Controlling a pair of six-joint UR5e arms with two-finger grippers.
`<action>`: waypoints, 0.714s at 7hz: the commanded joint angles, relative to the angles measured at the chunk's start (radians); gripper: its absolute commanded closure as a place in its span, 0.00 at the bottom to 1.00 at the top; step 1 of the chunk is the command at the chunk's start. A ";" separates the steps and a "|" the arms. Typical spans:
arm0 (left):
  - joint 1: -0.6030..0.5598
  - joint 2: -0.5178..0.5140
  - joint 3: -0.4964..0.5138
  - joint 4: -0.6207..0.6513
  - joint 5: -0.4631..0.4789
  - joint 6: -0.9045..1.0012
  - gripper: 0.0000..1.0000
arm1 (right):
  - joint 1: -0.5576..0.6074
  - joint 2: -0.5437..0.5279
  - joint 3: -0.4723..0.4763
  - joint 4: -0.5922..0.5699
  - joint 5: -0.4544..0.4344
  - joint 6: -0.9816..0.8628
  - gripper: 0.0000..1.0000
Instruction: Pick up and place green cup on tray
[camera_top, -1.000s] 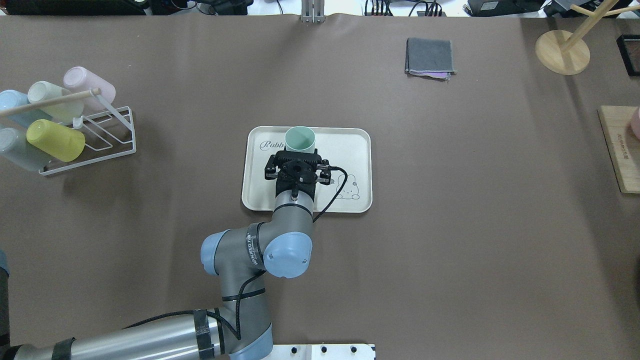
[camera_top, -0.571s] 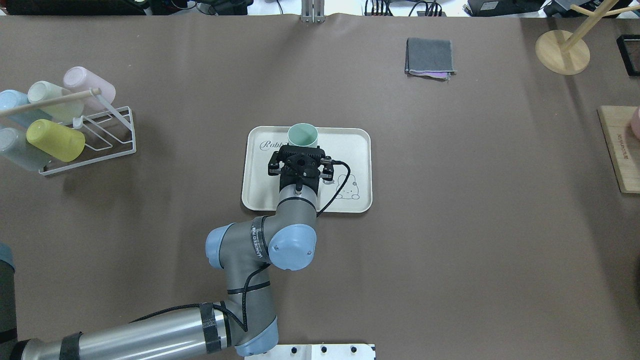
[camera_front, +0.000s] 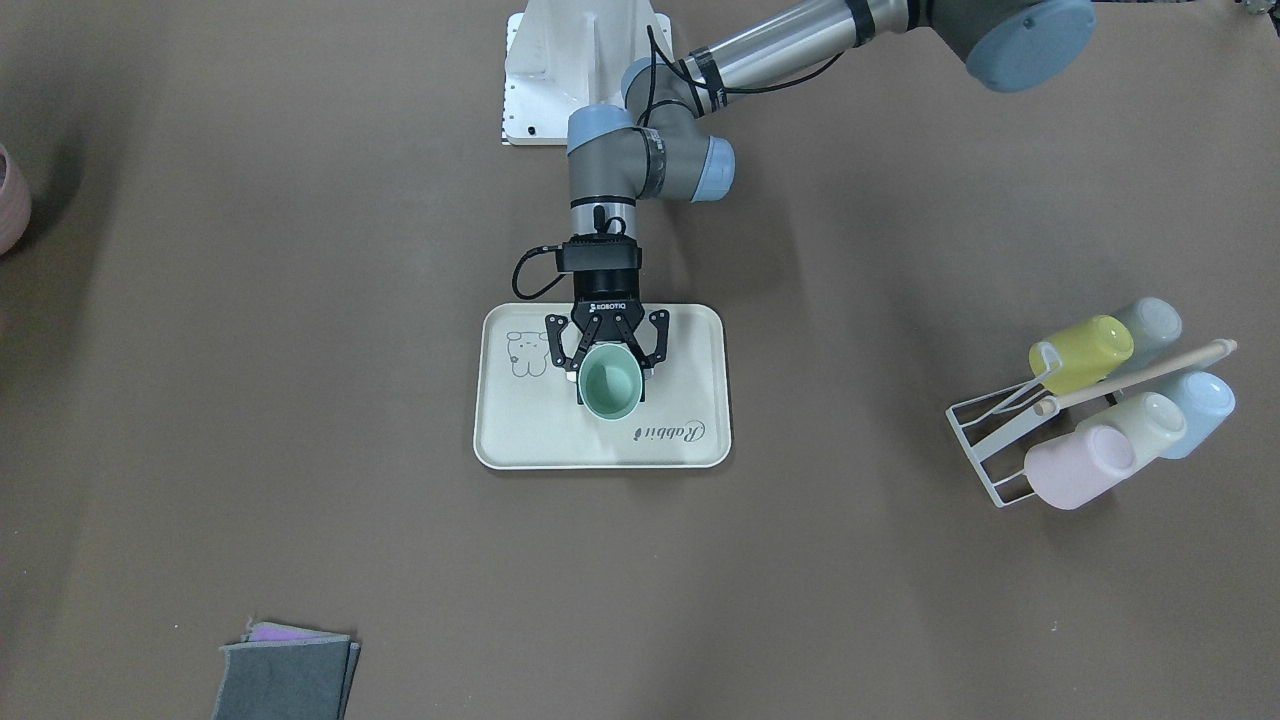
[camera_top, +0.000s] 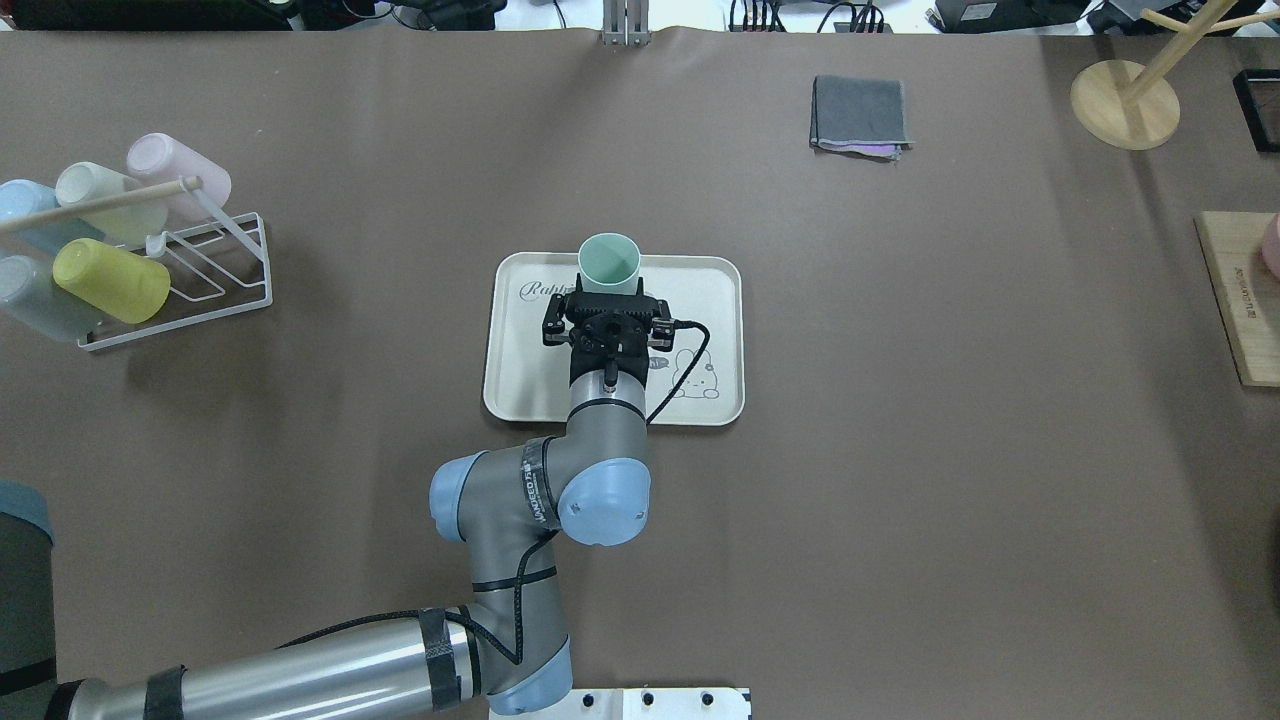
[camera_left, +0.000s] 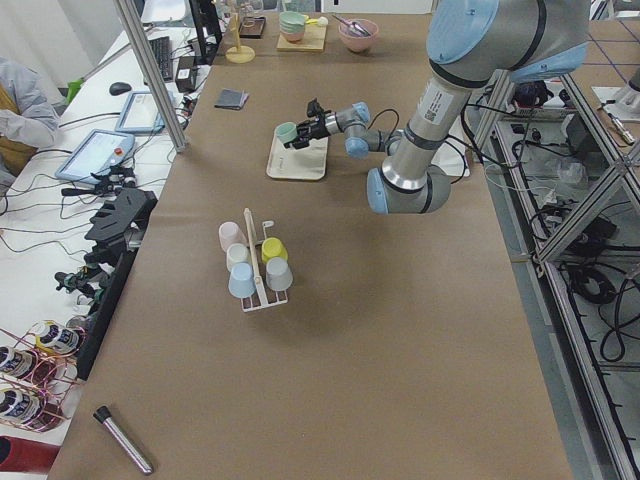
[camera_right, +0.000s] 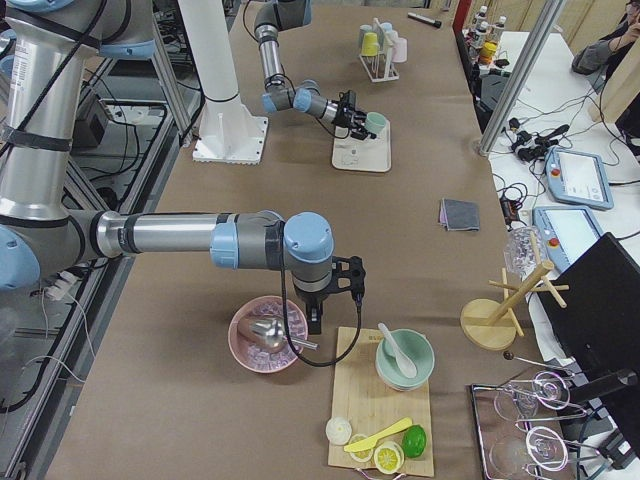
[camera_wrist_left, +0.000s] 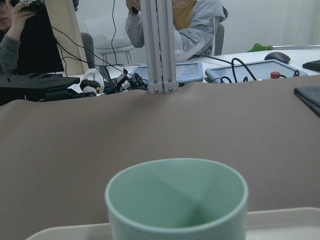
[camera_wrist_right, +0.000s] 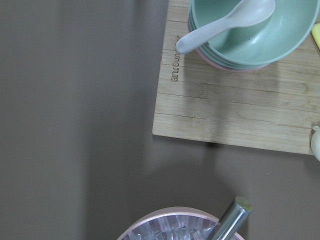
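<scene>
Left wrist-mounted view: green cup (camera_wrist_left: 176, 200), plain matte sage, upright.

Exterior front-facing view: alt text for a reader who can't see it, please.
The left gripper holds the green cup upright over the cream tray at mid-table; the arm extends from the top edge. A white rack of pastel cups sits at the right, a folded grey cloth at bottom left.

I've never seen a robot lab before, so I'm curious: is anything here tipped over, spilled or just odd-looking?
Nothing stands out. The green cup is upright in the left tool over the tray, and nothing has spilled. The pastel cups stand upside down, but only because the wire rack holds them that way.
</scene>
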 joint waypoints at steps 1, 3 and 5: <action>0.019 -0.010 0.033 0.076 0.073 -0.108 0.73 | 0.000 0.000 0.000 0.000 -0.001 0.002 0.00; 0.037 -0.015 0.038 0.076 0.106 -0.117 0.73 | 0.000 0.000 -0.001 0.000 -0.001 0.002 0.00; 0.047 -0.015 0.047 0.093 0.121 -0.199 0.73 | 0.000 0.000 -0.001 0.000 0.000 0.002 0.00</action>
